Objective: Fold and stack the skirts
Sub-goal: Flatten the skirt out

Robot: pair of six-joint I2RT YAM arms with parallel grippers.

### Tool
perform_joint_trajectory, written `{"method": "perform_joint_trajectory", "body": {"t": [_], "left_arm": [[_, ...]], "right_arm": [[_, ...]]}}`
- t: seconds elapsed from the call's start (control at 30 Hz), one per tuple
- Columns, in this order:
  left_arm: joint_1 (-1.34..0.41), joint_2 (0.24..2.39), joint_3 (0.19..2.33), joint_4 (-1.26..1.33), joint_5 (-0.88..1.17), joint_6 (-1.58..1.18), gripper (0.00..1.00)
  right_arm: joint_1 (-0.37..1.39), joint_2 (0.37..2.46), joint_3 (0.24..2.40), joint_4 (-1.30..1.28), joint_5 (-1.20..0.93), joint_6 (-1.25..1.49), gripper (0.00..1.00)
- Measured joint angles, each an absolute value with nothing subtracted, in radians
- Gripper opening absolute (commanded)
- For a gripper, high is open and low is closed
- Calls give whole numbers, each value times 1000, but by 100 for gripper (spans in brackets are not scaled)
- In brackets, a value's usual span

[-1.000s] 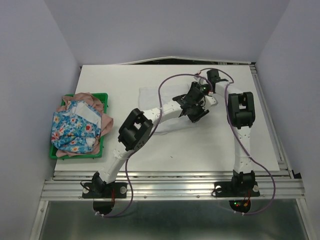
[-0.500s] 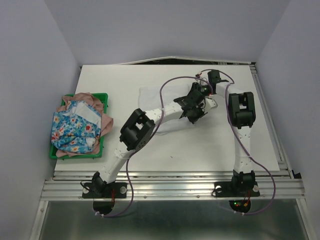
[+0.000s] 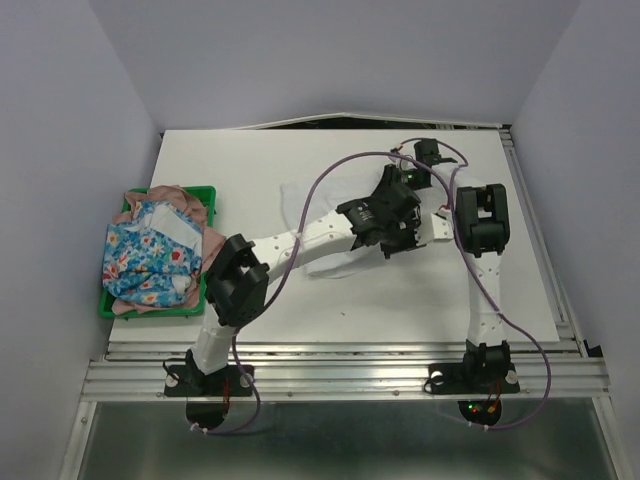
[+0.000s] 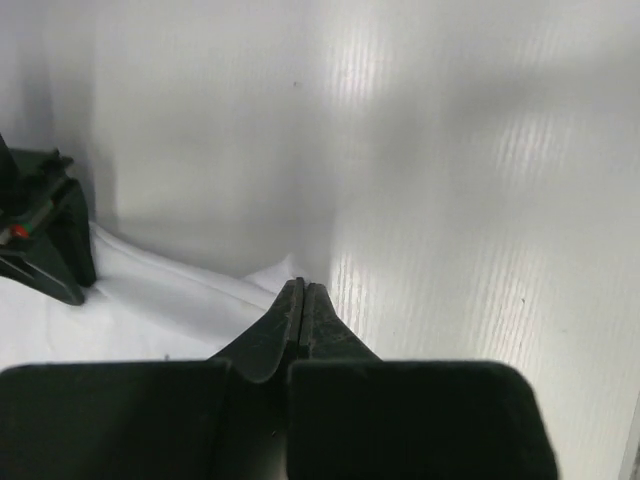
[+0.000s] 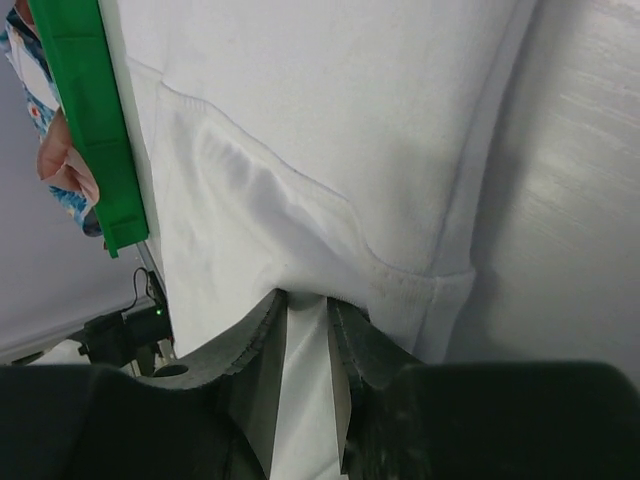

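White table (image 3: 250, 160), pale lilac walls (image 3: 330, 50), alu rail (image 3: 340, 378) near edge.

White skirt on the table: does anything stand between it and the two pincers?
Nothing visible does. The white skirt lies between the fingers of the right pincer, and the left pincer is shut on its edge. The green tray stands well aside, to the left.

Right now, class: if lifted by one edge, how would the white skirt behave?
Probably floppy: the white skirt creases beside the right end effector. Likely light: its cloth looks thin. Pushed, it would probably bunch like those creases.
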State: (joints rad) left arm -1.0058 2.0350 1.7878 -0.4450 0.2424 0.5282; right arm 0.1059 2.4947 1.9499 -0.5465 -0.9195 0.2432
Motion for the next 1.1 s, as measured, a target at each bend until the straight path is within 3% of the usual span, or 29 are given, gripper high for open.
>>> {"method": "perform_joint_trajectory", "body": {"t": [0.17, 0.27, 0.3, 0.37, 0.47, 0.63, 0.73, 0.97, 1.1], "left_arm": [[-1051, 1967, 1687, -488, 232, 694, 0], [-1069, 1966, 1594, -493, 208, 781, 35], [-1081, 1964, 1561, -487, 196, 804, 59], [-1115, 1953, 1493, -492, 191, 823, 68], [-1173, 1920, 1452, -497, 203, 827, 68], [-1163, 1790, 1456, -475, 292, 718, 55], [-1044, 1702, 1457, -481, 369, 639, 45], [-595, 1607, 1259, -464, 447, 501, 45], [-476, 1610, 1155, -466, 426, 413, 44]], "right_arm": [[106, 2499, 1964, -585, -909, 241, 29], [106, 2503, 1976, -601, -904, 239, 29], [106, 2503, 1977, -603, -904, 239, 29], [106, 2505, 1982, -603, -901, 235, 29], [106, 2505, 1985, -603, -897, 228, 29], [106, 2501, 1986, -606, -895, 206, 31], [106, 2487, 1985, -623, -867, 172, 34], [119, 2320, 1887, -646, -740, 52, 41], [167, 2231, 1887, -653, -708, -1, 40]]}}
